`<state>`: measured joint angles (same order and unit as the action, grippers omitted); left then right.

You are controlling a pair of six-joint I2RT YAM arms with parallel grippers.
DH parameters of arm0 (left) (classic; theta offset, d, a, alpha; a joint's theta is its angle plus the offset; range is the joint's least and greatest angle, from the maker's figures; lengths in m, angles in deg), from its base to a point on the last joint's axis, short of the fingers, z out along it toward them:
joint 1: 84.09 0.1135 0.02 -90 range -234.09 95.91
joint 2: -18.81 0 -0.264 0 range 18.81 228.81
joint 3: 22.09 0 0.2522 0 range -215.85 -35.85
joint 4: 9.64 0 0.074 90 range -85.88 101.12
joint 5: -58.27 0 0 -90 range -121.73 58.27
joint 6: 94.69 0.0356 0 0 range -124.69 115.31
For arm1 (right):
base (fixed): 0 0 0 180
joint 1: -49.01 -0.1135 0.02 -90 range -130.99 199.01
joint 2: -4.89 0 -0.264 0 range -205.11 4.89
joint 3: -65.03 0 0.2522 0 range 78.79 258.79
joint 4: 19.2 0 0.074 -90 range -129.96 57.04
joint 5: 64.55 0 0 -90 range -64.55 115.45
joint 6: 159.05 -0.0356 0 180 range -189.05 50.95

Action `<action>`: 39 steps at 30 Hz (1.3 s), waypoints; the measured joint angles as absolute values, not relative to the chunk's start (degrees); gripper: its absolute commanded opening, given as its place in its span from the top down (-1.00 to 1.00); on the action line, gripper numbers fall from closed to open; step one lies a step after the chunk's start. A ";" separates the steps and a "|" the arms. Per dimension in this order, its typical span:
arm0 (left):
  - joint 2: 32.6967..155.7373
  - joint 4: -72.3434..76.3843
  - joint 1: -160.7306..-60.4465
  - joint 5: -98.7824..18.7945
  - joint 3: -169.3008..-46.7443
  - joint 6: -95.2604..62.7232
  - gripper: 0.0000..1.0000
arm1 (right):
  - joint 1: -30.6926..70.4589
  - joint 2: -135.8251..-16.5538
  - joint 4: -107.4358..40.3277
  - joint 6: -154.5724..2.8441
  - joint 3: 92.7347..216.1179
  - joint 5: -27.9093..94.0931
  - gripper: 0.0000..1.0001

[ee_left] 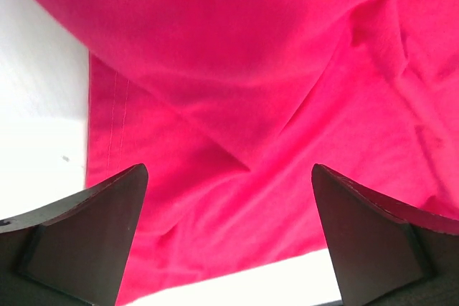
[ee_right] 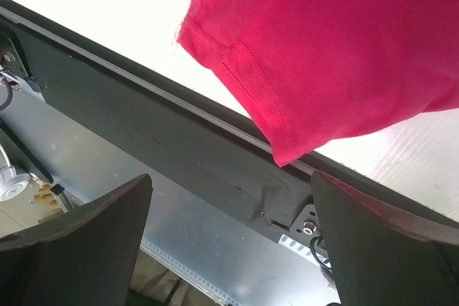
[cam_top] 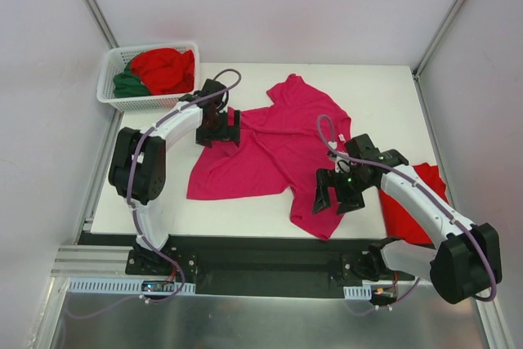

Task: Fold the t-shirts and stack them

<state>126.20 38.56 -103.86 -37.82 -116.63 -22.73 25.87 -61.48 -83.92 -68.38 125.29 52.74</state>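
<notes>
A magenta-pink t-shirt (cam_top: 274,149) lies crumpled and partly spread in the middle of the white table (cam_top: 384,96). My left gripper (cam_top: 219,132) hovers open over the shirt's upper left edge. In the left wrist view the pink cloth (ee_left: 251,91) fills the space ahead of the open left gripper (ee_left: 229,241), with nothing between its fingers. My right gripper (cam_top: 335,200) stands open above the shirt's near right corner. The right wrist view shows that hemmed corner (ee_right: 337,48) reaching past the table's front edge, while the right gripper (ee_right: 229,241) is empty. A bright red t-shirt (cam_top: 413,214) lies at the right, partly hidden under the right arm.
A white lattice basket (cam_top: 110,91) stands at the far left corner and holds a red shirt (cam_top: 167,67) and a dark green shirt (cam_top: 127,85). A black rail and metal frame (ee_right: 179,148) run below the table's front edge. White walls close in the sides.
</notes>
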 measured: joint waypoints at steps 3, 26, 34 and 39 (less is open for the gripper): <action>125.94 34.56 -103.86 -37.99 -114.68 -22.73 -0.99 | 25.46 -61.56 -83.74 -68.43 125.69 52.74 -0.93; 125.18 20.31 -103.03 -42.15 -104.78 -23.32 -0.99 | 24.69 -63.38 -84.25 -68.34 128.42 52.43 -0.93; 124.28 19.85 -100.30 -39.63 -103.60 -21.92 -0.99 | 24.63 -63.55 -84.62 -68.21 128.96 52.37 -0.93; 123.12 21.69 -97.24 -35.79 -102.64 -20.15 -0.99 | 24.63 -64.03 -84.68 -68.12 129.40 50.18 -0.93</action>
